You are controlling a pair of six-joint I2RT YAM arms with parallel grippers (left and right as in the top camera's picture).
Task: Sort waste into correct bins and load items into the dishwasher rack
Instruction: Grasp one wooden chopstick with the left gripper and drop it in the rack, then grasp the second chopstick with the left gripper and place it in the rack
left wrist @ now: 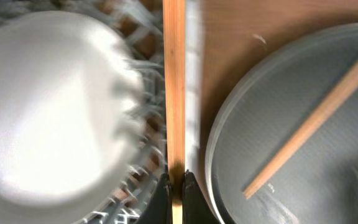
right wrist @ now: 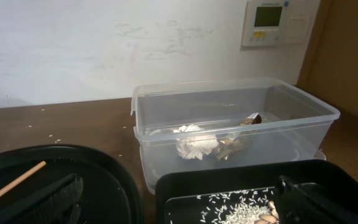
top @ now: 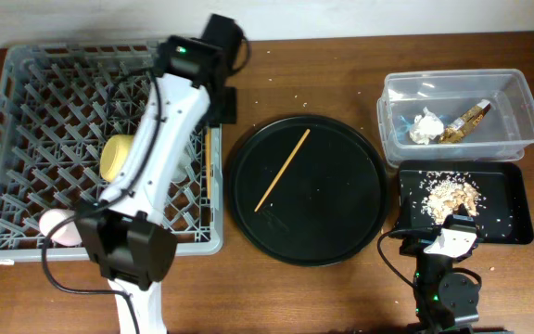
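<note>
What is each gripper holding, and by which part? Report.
Left gripper pinches a wooden chopstick near one end. Right gripper is open and holds nothing.

This looks like a robot test room, not a home kitchen. Ahead of the right claw (top: 457,227), a scuffed white wall (right wrist: 104,50) with a mounted control panel (right wrist: 272,22) rises behind the brown wooden counter (right wrist: 73,118), which has robot arms (top: 156,139) mounted at it.

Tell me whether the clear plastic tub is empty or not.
Not empty: the clear rectangular plastic tub holds a crumpled white tissue wad and a crinkled gold foil wrapper.
</note>
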